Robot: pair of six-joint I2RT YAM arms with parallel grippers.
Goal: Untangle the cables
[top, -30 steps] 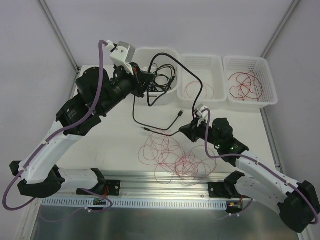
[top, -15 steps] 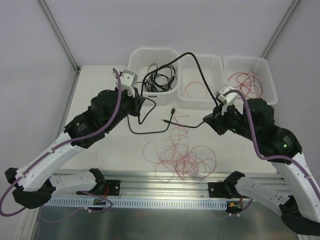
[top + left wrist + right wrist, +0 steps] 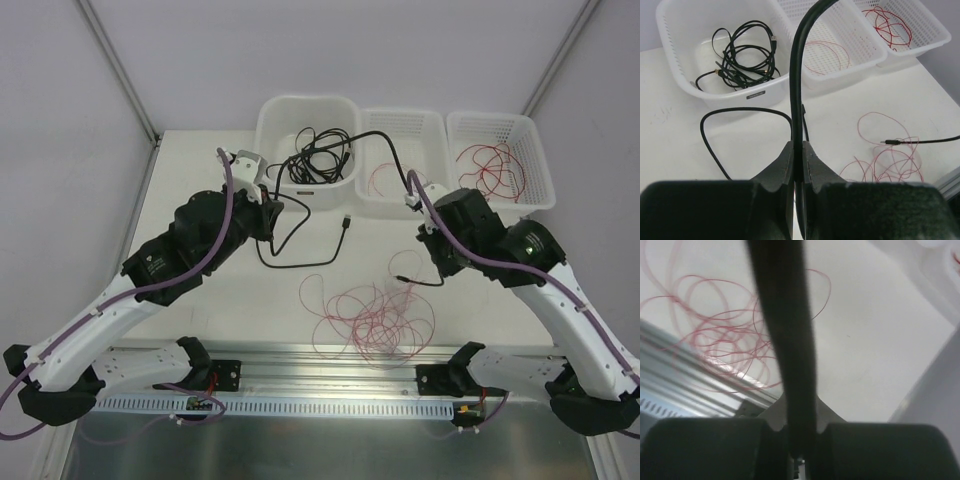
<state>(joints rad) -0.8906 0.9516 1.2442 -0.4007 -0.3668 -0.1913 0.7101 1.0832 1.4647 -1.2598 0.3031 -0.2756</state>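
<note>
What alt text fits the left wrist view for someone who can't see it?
The left gripper is shut on a black cable that rises from its grip and curves away overhead. Beyond it, a white tub holds coiled black cables, two baskets hold red wires, and more red loops lie on the table.

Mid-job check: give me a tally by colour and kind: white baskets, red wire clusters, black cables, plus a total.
White baskets: 3
Red wire clusters: 3
Black cable bundle in a basket: 1
Black cable held by left tool and right tool: 1
Total: 8
</note>
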